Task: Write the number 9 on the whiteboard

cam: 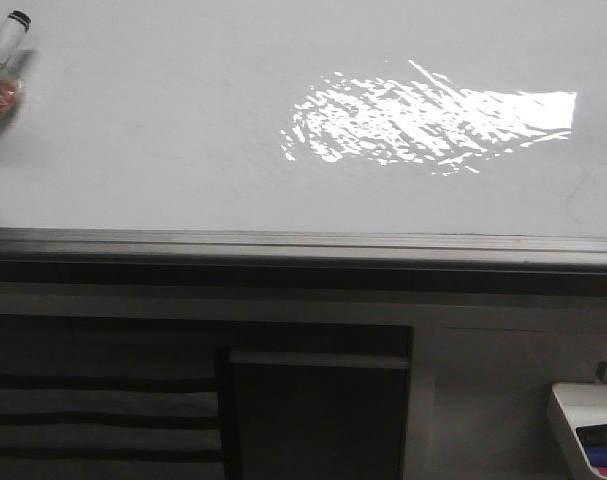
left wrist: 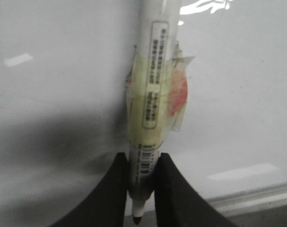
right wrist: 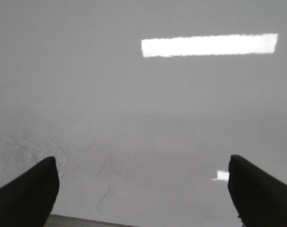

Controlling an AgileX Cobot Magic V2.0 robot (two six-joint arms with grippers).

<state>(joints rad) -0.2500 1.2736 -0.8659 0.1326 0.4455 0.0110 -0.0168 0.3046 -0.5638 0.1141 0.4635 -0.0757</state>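
The whiteboard (cam: pixel 183 130) is a large glossy white board with a grey metal edge strip (cam: pixel 283 245) and a bright glare patch (cam: pixel 433 125). I see no black digit 9 on it; only faint grey smudge marks (right wrist: pixel 110 189) show in the right wrist view. My left gripper (left wrist: pixel 142 163) is shut on a white marker (left wrist: pixel 150 94) wrapped in yellowish tape with a red patch, black tip away from the camera. The marker (cam: pixel 5 40) shows at the far left edge in the front view. My right gripper (right wrist: pixel 143 179) is open and empty over the board (right wrist: pixel 134 94).
A small white tray (cam: pixel 583 425) with markers stands at the lower right, below the board's edge. Dark shelving and a panel (cam: pixel 318 415) lie below the edge strip.
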